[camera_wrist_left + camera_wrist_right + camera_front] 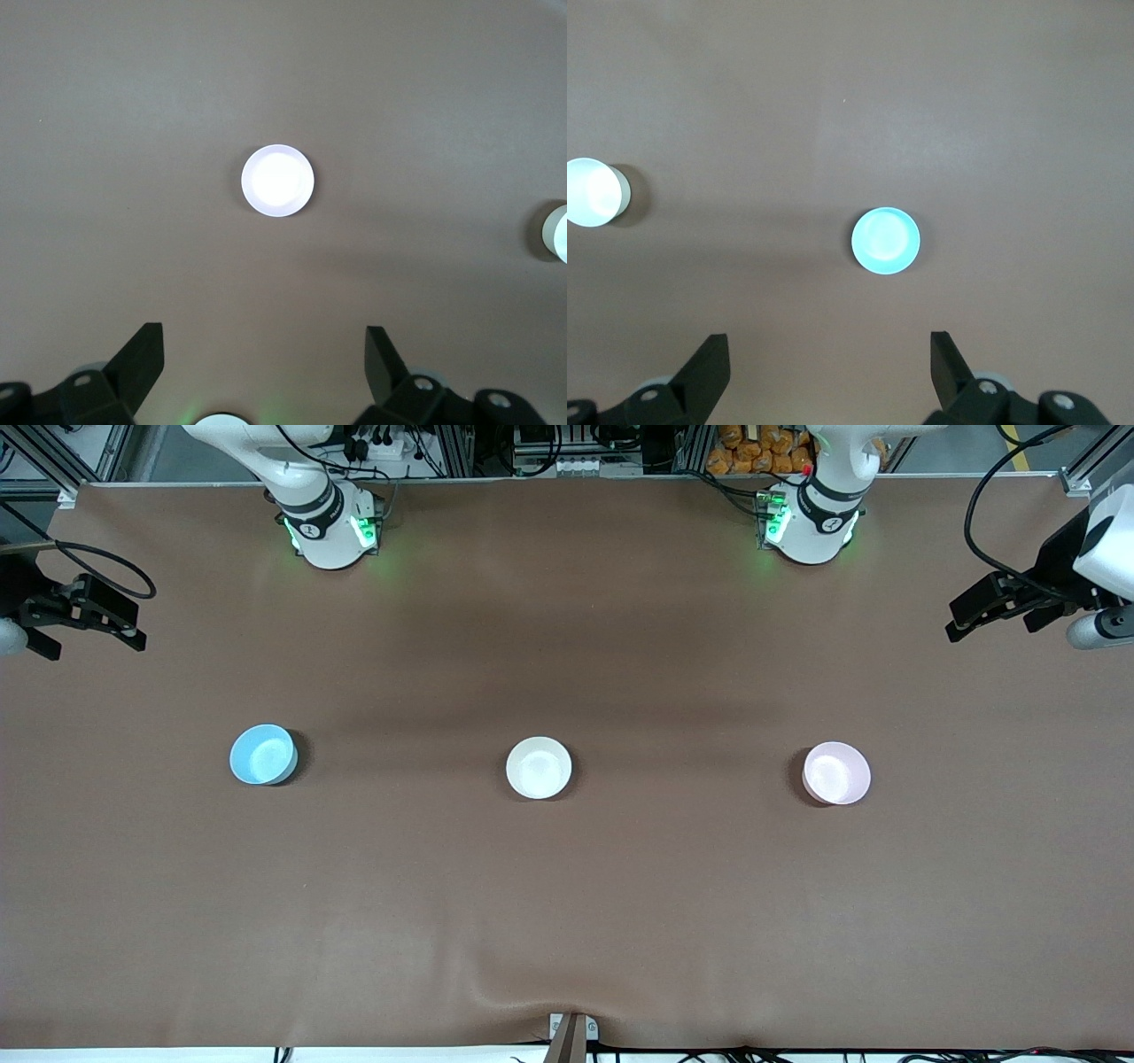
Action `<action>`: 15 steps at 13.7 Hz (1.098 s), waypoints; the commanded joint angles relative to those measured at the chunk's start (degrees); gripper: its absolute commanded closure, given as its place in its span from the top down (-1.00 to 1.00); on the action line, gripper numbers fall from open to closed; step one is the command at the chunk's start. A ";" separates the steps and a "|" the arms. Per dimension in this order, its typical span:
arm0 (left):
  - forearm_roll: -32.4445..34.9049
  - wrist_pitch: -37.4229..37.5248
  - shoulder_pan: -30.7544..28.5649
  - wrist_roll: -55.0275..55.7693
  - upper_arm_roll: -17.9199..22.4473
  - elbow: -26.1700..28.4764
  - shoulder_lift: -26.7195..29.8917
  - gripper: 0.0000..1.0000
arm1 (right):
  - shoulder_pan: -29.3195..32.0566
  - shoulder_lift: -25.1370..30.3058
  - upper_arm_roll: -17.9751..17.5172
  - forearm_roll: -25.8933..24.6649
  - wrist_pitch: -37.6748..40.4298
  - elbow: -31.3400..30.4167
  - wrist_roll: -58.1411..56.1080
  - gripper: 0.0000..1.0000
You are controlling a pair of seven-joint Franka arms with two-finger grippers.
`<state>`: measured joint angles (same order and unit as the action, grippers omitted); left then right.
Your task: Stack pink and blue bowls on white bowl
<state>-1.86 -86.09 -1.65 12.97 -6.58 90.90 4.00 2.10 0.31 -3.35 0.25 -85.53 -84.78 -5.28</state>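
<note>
Three small bowls stand apart in a row across the middle of the brown table. The light blue bowl [263, 754] is toward the right arm's end, the white bowl [539, 767] is in the middle, and the pale pink bowl [836, 773] is toward the left arm's end. My left gripper [992, 615] is open and empty, high over its end of the table. Its wrist view shows the pink bowl [277, 180] and the white bowl's edge [556, 232] beyond its open gripper [264, 345]. My right gripper [93, 633] is open and empty, high over its own end. Its wrist view shows the blue bowl [885, 240] and the white bowl [594, 192] beyond its open gripper [828, 350].
The brown table cover [567, 921] has a small wrinkle at the edge nearest the front camera. The arm bases [328, 531] [811, 522] stand along the table's farthest edge, with cables and rack gear past them.
</note>
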 commanded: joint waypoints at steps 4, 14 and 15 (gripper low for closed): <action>-0.16 1.71 -0.55 -1.19 -0.10 -2.04 -0.83 1.00 | -0.26 0.30 0.28 0.45 -0.87 -0.38 -0.52 1.00; 2.21 1.54 -1.60 -3.30 -0.19 -1.43 -1.62 1.00 | -0.17 0.30 0.36 0.45 -0.87 -0.38 -0.52 1.00; 2.21 1.45 -1.60 -3.30 -0.19 -1.25 -1.62 1.00 | -0.17 0.30 0.36 0.45 -0.78 -0.38 -0.52 1.00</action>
<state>-0.68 -85.51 -2.36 11.01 -6.48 90.44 2.49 2.05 0.31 -3.27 0.25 -85.98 -84.79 -5.28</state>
